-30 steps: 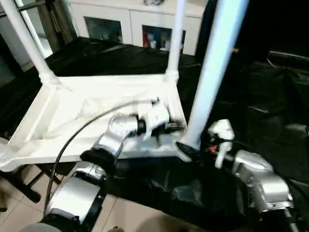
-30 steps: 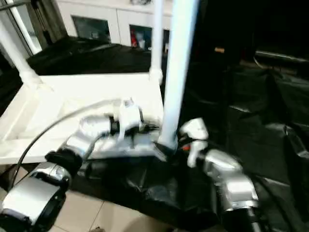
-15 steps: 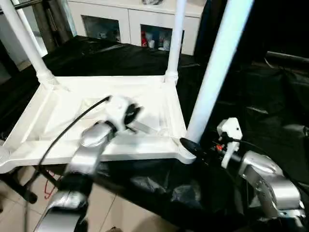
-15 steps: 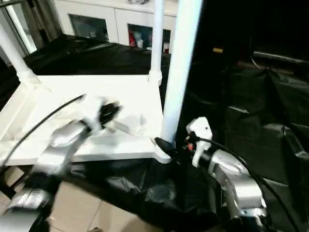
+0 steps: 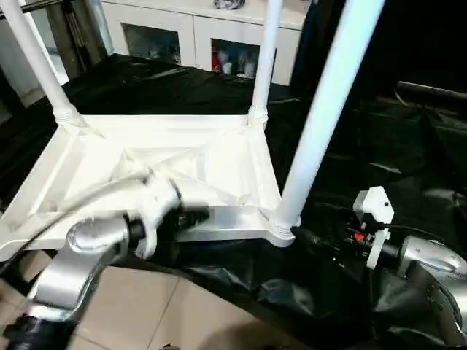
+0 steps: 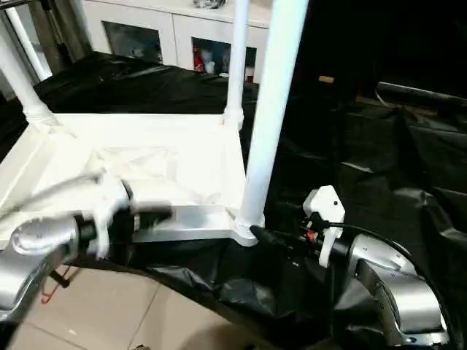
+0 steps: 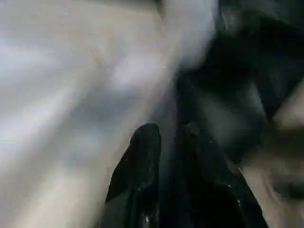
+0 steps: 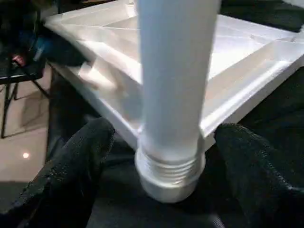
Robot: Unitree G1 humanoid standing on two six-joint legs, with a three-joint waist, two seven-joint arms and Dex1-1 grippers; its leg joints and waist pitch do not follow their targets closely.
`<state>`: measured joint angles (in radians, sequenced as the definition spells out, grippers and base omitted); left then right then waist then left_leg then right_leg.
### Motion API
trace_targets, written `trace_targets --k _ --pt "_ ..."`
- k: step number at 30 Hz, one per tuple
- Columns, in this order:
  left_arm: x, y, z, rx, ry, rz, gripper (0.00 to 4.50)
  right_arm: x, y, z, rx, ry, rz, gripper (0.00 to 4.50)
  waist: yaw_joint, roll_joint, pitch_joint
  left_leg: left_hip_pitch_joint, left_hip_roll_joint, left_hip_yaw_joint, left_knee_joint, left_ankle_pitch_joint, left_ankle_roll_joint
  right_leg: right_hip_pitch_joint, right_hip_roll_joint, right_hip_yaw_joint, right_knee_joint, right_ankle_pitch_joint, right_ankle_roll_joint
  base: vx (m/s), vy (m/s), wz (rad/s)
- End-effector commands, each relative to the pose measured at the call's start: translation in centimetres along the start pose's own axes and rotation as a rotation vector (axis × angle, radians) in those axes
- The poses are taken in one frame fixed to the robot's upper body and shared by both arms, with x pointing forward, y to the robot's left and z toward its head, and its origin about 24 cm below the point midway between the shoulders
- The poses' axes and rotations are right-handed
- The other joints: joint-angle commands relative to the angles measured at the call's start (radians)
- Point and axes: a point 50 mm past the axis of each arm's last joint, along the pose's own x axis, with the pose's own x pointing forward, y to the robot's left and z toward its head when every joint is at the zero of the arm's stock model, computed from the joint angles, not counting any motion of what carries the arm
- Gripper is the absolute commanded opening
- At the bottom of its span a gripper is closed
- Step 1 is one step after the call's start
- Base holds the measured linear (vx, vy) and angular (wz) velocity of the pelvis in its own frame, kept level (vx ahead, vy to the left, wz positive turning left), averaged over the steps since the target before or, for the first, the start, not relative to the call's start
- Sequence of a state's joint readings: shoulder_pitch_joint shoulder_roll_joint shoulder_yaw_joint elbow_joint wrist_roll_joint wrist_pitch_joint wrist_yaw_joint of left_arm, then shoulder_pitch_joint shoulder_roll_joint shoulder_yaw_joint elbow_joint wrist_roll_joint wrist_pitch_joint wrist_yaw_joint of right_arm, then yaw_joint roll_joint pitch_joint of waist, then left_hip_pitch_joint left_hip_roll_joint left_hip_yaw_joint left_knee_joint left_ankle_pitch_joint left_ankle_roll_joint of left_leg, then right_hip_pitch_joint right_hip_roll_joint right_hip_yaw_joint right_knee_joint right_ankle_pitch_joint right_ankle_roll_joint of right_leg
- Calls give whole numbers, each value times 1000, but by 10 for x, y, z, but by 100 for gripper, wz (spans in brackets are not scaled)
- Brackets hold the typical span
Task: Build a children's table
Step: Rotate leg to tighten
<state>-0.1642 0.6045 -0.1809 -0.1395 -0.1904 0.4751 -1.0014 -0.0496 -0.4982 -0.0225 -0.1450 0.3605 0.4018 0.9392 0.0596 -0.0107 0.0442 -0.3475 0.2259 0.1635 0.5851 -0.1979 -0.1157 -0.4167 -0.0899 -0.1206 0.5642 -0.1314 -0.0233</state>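
Right gripper [image 8: 156,156] spread wide, straddling near-corner leg [image 5: 321,109] base on tabletop [image 5: 87,182]; left gripper [image 7: 164,142] nearly closed, empty.

Head pair looks down over the tabletop [image 5: 146,157]; right wrist view hugs one leg [image 8: 173,71] (shared).

The left gripper [image 5: 197,216] has pulled back off the ribbed underside of the tabletop [image 5: 219,157] and now sits at its near edge (blurred, mid-swing). The right gripper [image 8: 161,156] is still at the near leg [image 5: 321,117], its fingers [image 8: 80,156] spread either side of the leg's base.
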Motion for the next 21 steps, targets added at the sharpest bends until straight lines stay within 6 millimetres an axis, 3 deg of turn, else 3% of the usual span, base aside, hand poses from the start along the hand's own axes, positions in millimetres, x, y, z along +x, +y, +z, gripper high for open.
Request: trace_targets --k 1,6,8,10,12,13,14,15,16,17,18,19,20,21 --pt "0 2 -3 5 97 -29 94 0 -3 4 -8 3 15 390 -8 -3 -48 0 -4 8 -73 -277 67 48 -35 39 -85 -543 -26 0 0 0" --pt "6 18 -7 -5 235 27 94 3 -1 4 -21 17 38 390 -11 2 -46 10 -12 7 -65 -317 57 41 -32 27 -102 -614 -1 0 0 0" --pt "11 25 -8 8 266 58 94 4 0 4 -27 22 43 390 -15 1 -45 2 -14 4 -65 -318 53 50 -35 21 -107 -633 14 0 0 0" --pt "16 37 -4 11 263 140 94 4 0 4 -27 23 43 390 -18 1 -49 11 -19 5 -54 -328 50 44 -36 12 -117 -656 25 0 0 0" --pt "17 42 -5 1 288 170 94 5 1 3 -30 30 45 390 -23 6 -50 4 -18 0 -56 -332 51 50 -35 8 -115 -637 20 0 0 0" --pt "17 43 -6 5 299 175 94 5 1 3 -32 33 45 390 -31 3 -46 1 -19 -3 -56 -358 52 51 -31 -2 -121 -655 34 0 0 0" --pt "18 46 -8 14 328 194 94 5 1 2 -34 35 44 390 -37 10 -45 9 -21 -6 -52 -386 52 48 -33 -11 -131 -683 47 0 0 0" --pt "18 49 -9 34 344 222 94 5 1 2 -34 36 42 390 -41 7 -44 9 -22 -7 -49 -396 53 49 -32 -18 -137 -693 54 0 0 0" --pt "19 51 -9 46 347 238 94 5 1 2 -34 35 41 390 -47 16 -43 15 -18 -14 -50 -422 54 55 -34 -37 -146 -690 57 0 0 0" --pt "20 54 -9 64 344 265 94 5 1 2 -35 35 38 390 -54 16 -44 7 -14 -20 -54 -432 51 69 -36 -45 -144 -671 60 0 0 0" --pt "21 58 -6 86 330 315 94 5 1 1 -37 34 30 390 -60 28 -41 5 0 -32 -66 -477 50 81 -37 -55 -146 -639 56 0 0 0" --pt "22 58 -6 104 326 319 94 5 1 1 -37 34 29 390 -71 31 -37 12 18 -46 -79 -557 50 90 -37 -63 -139 -584 40 0 0 0" --pt "24 57 -5 125 305 344 94 6 1 1 -35 30 25 390 -70 42 -27 3 43 -61 -109 -655 45 109 -33 -57 -103 -529 23 -56 -16 0" --pt "25 55 -6 124 294 356 94 6 2 1 -34 27 23 390 -65 47 -26 -12 64 -71 -132 -711 36 127 -35 -39 -49 -471 6 0 0 0"
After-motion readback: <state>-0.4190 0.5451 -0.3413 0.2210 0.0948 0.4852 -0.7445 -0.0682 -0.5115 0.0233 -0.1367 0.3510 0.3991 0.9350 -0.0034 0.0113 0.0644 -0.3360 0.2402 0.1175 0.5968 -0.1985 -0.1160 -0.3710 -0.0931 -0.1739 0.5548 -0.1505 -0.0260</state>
